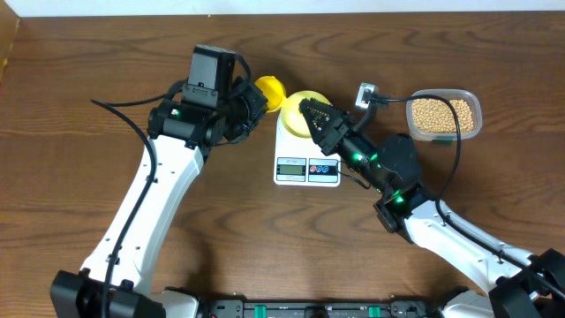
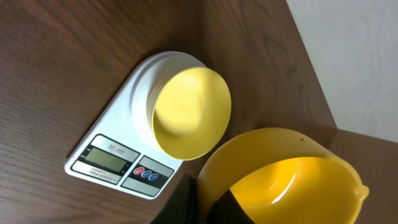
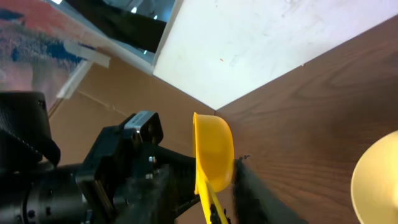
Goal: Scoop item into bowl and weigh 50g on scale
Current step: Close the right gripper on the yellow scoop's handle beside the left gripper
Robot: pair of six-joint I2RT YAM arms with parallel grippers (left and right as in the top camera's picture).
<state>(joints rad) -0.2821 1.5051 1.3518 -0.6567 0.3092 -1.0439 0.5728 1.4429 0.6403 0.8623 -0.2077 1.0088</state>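
The pale yellow-green bowl (image 1: 305, 99) (image 2: 186, 115) stands on the white scale (image 1: 307, 170) (image 2: 118, 149), and no beans show in it. My left gripper (image 1: 256, 97) (image 2: 211, 202) is shut on the wall of a bright yellow scoop (image 1: 271, 88) (image 2: 292, 180), held just left of the bowl. My right gripper (image 1: 306, 110) (image 3: 208, 199) reaches over the bowl toward the scoop (image 3: 212, 152). The scoop's handle runs down between its blurred fingers. The right finger (image 3: 255, 193) touches the cup, and a gap shows on the left side. The beans (image 1: 440, 115) lie in a clear tub.
The clear rectangular tub (image 1: 475, 110) sits at the back right, with a cable draped across it. Both arms crowd the area round the scale. The bowl's rim (image 3: 376, 180) shows at the right edge of the right wrist view. A white wall borders the table's far edge.
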